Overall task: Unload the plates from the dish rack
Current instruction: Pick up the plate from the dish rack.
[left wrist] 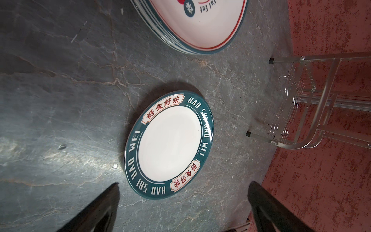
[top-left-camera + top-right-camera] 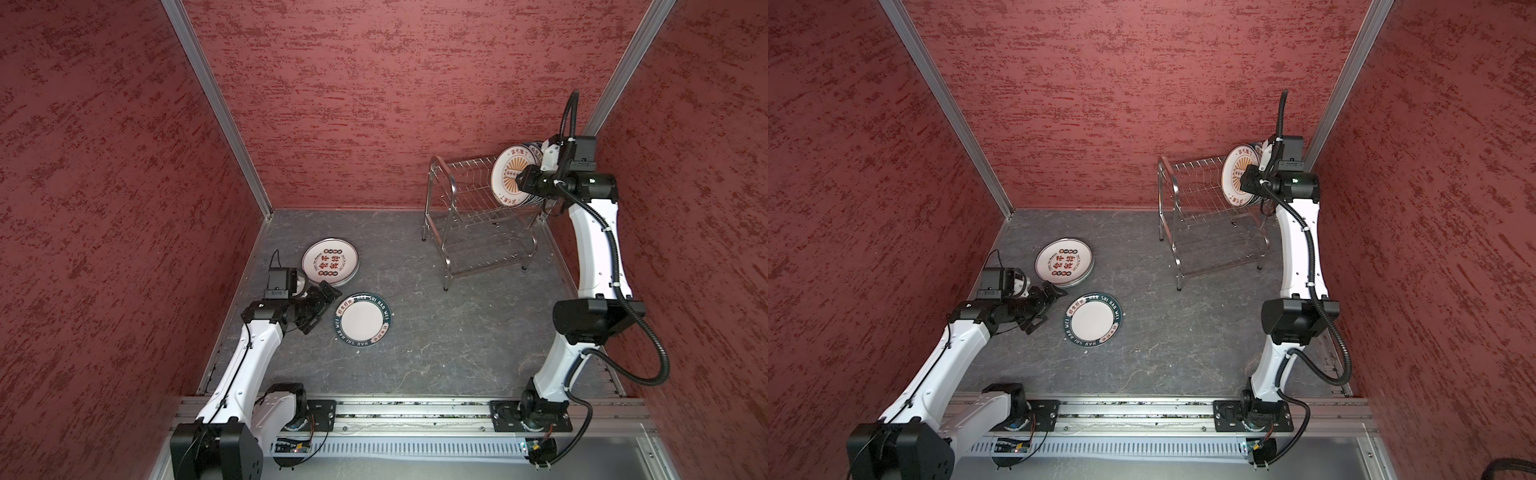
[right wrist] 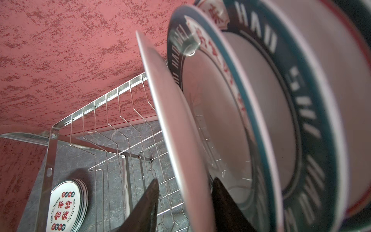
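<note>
The dish rack point(image 2: 457, 199) point(image 2: 1183, 195) stands at the back right, with several plates upright at its right end. The front one is an orange sunburst plate point(image 2: 509, 174) point(image 2: 1235, 174). My right gripper point(image 3: 186, 192) straddles that plate's rim point(image 3: 174, 120). One finger is behind the plate and the other in front, and a gap still shows on the front side. Teal-rimmed plates point(image 3: 261, 100) stand behind it. My left gripper point(image 2: 322, 307) point(image 1: 183, 183) hangs open and empty beside a teal-rimmed plate point(image 2: 360, 318) point(image 1: 169, 144) that lies flat on the table.
A stack of plates with red-black characters point(image 2: 329, 267) point(image 2: 1064, 262) point(image 3: 66, 202) lies flat at the left, just beyond the left gripper. Red walls close in on three sides, the back one close behind the rack. The arms' base rail point(image 2: 415, 411) runs along the front.
</note>
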